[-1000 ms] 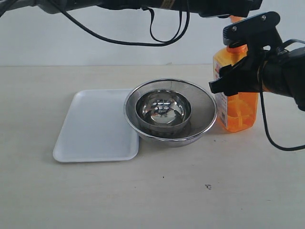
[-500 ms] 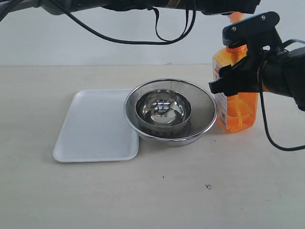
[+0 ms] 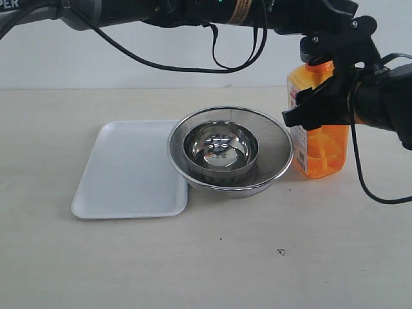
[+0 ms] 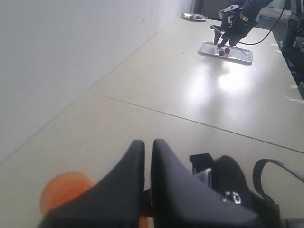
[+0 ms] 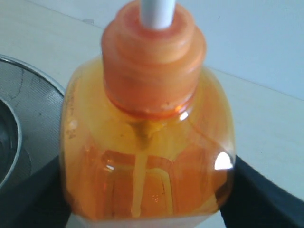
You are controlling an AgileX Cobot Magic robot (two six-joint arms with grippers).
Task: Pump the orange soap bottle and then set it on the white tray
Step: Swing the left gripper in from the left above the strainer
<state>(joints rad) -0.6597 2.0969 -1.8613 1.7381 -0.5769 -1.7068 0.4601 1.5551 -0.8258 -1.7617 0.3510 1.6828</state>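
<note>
exterior view: one orange bottle (image 3: 322, 151), one white tray (image 3: 129, 170), two bowls (image 3: 270, 153)

left gripper (image 4: 147, 142) jaws pressed together, right gripper (image 3: 322, 77) jaws wide, gripping

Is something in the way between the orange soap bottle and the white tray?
Yes. The mesh bowl, a steel bowl inside it, sits between the orange soap bottle and the white tray.
</note>
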